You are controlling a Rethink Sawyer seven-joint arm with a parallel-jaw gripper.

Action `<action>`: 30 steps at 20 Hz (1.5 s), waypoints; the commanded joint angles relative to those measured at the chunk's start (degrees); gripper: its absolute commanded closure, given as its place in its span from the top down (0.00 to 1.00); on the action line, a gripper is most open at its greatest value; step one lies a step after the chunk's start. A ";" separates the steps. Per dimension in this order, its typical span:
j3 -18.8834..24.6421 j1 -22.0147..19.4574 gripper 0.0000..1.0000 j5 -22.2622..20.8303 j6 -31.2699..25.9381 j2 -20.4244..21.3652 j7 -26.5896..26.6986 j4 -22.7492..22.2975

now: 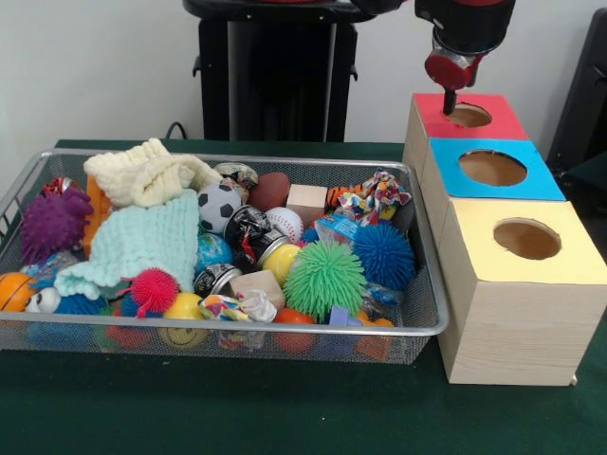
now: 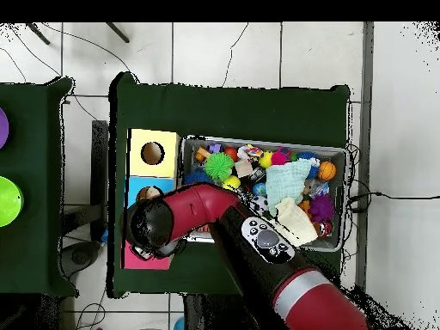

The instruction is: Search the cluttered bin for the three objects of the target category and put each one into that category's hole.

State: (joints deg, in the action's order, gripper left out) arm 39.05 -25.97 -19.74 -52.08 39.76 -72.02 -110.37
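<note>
Mesh bin [image 1: 417, 318] heaped with toys; 3 holed boxes [image 1: 512, 284] beside it.

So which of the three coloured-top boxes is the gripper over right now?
The red-topped wooden box, farthest from the camera in the front view. The gripper hangs at its hole; the blue-topped box and yellow-topped box stand clear.

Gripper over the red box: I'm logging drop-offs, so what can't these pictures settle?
- Gripper: only a dark tip shows in the front view, so open or shut is unclear; overhead, the arm covers it.
- Red box: the bottom below its hole is not visible.
- Bin: lower toys hidden under cloths and balls.
</note>
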 commanded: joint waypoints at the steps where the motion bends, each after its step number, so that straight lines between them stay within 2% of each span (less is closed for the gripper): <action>1: -4.18 0.73 1.00 -7.93 -3.83 1.47 1.02 9.76; 5: -5.83 3.35 1.00 -12.28 -1.92 2.84 -0.88 12.87; 7: -6.80 4.64 1.00 -14.74 -3.45 3.22 -0.73 14.45; 14: -6.15 2.16 1.00 -16.58 -4.87 4.57 4.32 16.84; 25: -4.82 -0.30 1.00 -20.62 -6.40 3.99 11.78 20.52; 27: -4.40 -1.30 1.00 -20.60 -6.24 3.53 12.73 20.89; 30: -3.71 -3.46 1.00 -17.46 -4.09 3.15 9.60 19.52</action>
State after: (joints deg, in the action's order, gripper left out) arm 35.70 -25.68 -35.80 -52.12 44.20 -72.02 -93.06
